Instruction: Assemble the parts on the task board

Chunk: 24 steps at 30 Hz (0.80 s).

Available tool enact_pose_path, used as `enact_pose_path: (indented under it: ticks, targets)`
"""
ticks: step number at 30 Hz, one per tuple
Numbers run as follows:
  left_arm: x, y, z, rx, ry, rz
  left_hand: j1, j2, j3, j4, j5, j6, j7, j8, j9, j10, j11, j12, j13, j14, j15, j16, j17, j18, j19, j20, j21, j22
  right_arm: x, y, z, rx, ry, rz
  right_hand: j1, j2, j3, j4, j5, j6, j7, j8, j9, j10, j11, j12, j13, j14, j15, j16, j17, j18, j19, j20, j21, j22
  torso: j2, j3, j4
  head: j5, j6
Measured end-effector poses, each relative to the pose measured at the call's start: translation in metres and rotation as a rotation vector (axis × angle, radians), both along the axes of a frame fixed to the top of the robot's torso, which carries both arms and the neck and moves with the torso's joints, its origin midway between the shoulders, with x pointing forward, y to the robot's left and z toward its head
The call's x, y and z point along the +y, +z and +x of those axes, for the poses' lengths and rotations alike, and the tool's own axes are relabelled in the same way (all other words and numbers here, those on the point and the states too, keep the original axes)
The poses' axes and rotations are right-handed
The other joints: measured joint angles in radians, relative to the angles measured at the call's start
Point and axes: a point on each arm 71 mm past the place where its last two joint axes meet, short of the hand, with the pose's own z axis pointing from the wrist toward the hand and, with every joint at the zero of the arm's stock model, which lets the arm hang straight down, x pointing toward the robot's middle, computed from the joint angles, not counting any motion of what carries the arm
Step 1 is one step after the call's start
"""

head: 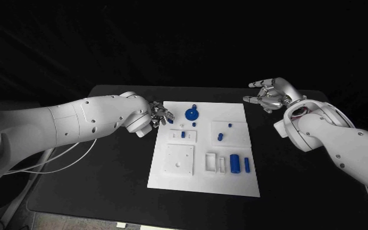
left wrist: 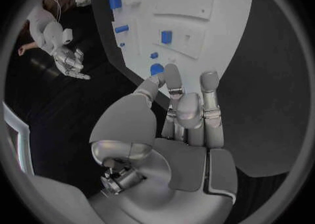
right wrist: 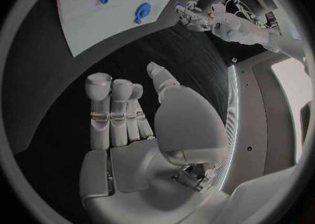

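Observation:
The white task board [head: 199, 182] lies mid-table. My left hand [head: 159, 116] hovers at its far left corner and pinches a small blue part [head: 169, 117] between thumb and a finger; the left wrist view hides that part behind the fingers. A round blue disc [head: 192, 114] lies just right of the left hand. Small blue pegs [head: 219, 136] stand mid-board, and a blue cylinder [head: 234, 163] lies near the front right. My right hand [head: 268, 94] is raised off the board's far right corner, fingers apart, holding nothing.
A square white plate [head: 182, 158] and white blocks [head: 211, 162] sit on the board's front half. White cables [head: 69, 155] trail under my left arm, off the table's left edge. Black tabletop surrounds the board on all sides.

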Motion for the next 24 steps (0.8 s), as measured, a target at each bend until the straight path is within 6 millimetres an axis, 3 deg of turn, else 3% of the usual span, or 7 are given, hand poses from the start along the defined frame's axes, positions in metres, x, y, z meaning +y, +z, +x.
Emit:
enact_pose_path:
  ticks: [24]
  targets:
    - [-0.021,-0.027,-0.015,-0.045,-0.052,0.061,0.0,0.0,0.003,0.003,0.002,0.004,0.004,-0.003,0.017,0.0,0.0,0.005,-0.002,0.0,0.0,0.0,-0.001,-0.001,0.001,0.001,0.0,0.0,0.0,-0.003,0.0,0.011,-0.001,0.004,-0.004,0.004,0.0,0.0,0.004,-0.002,-0.002,0.0,0.0,-0.001,-0.001,0.0,0.0,0.0,0.0,0.0,0.0,0.0,0.0,0.0,0.0,0.0,0.003,0.0007,0.0013,-0.008,-0.016]
